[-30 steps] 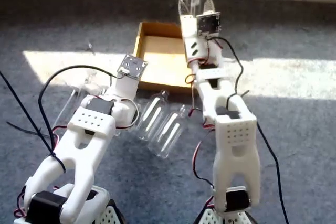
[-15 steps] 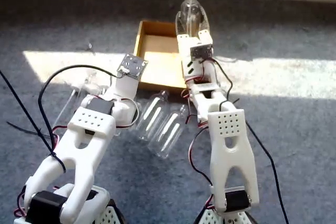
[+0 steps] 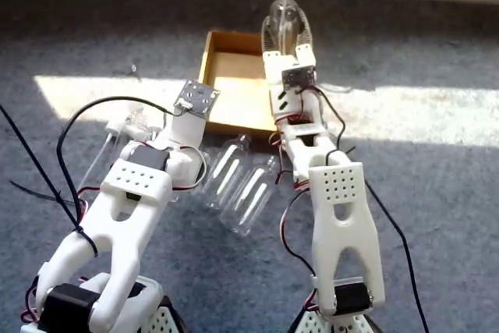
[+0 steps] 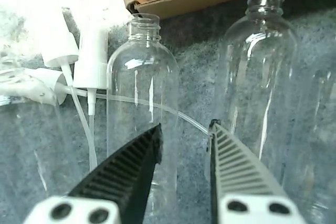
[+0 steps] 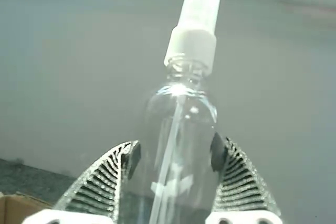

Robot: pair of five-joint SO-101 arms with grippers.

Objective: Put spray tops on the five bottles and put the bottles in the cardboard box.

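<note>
I hold one finished bottle up by the box.

The capped bottle (image 5: 181, 124) stands upright in my right end effector (image 5: 175, 153), which is clenched on its sides. I think that keeps its spray top (image 5: 193, 27) up, ready for the cardboard box (image 3: 234, 76) close by. My left end effector (image 4: 184, 140) hangs open over two bare bottles (image 4: 139, 93) lying on the bench (image 3: 437, 193). Loose spray tops (image 4: 92, 56) wait beside it, probably for the next bottle.

Bottles (image 3: 224, 171), cardboard box (image 3: 238, 83) on carpet (image 3: 437, 208)
</note>
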